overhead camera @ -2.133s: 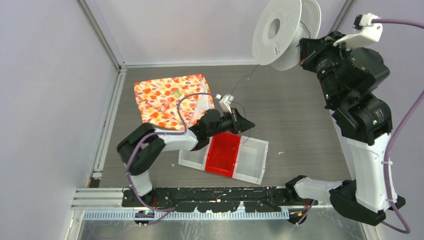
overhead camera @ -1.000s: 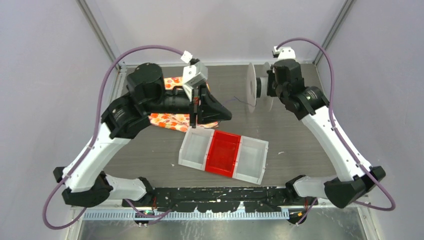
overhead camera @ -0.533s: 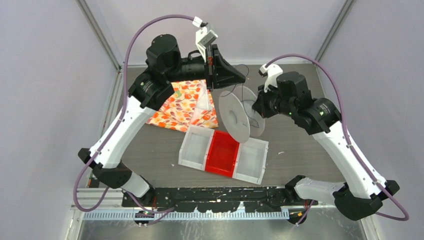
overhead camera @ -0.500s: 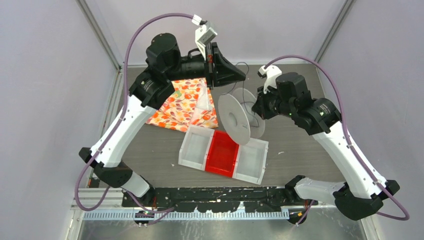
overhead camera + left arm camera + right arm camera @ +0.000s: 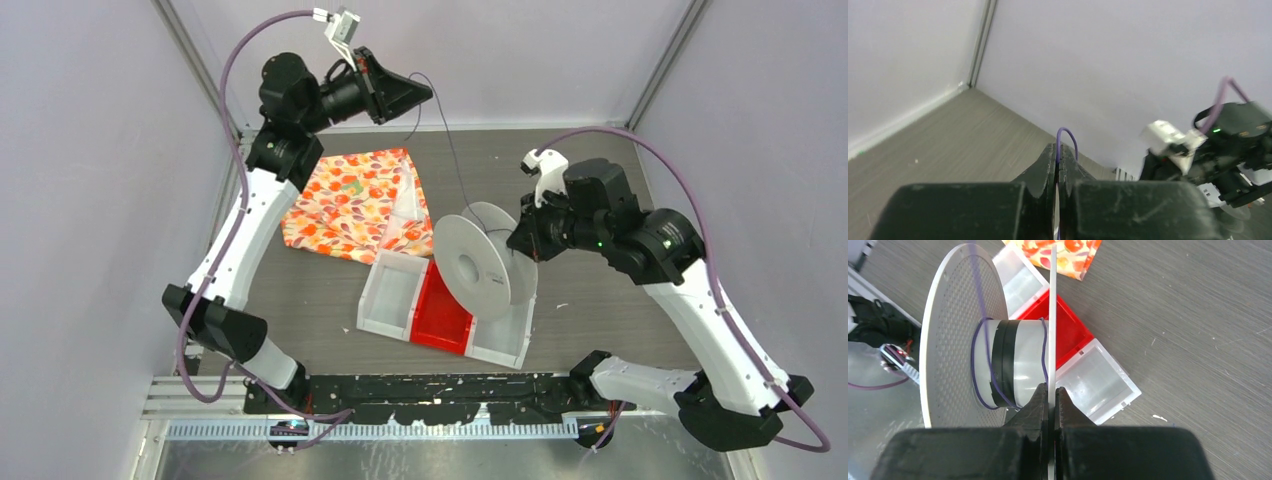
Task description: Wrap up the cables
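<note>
left hand (image 5: 428,96) raised toward back corner, cable (image 5: 450,160) stretched longer, spool (image 5: 470,270) shifted over tray (image 5: 385,300)

It is looking like a robot lab: pale walls (image 5: 90,200) and metal corner posts (image 5: 202,68) are boxing in a grey table (image 5: 500,160).

Orange leaf-print cloth (image 5: 345,200) lies flat, upper left of ctr, on grey wood-grain table (image 5: 600,170). Just beside its lower corner: 3-compartment tray (image 5: 392,298), clear/red/clear, sitting at a slant. Small white fleck (image 5: 562,305) on tbl, right of tray.
</note>
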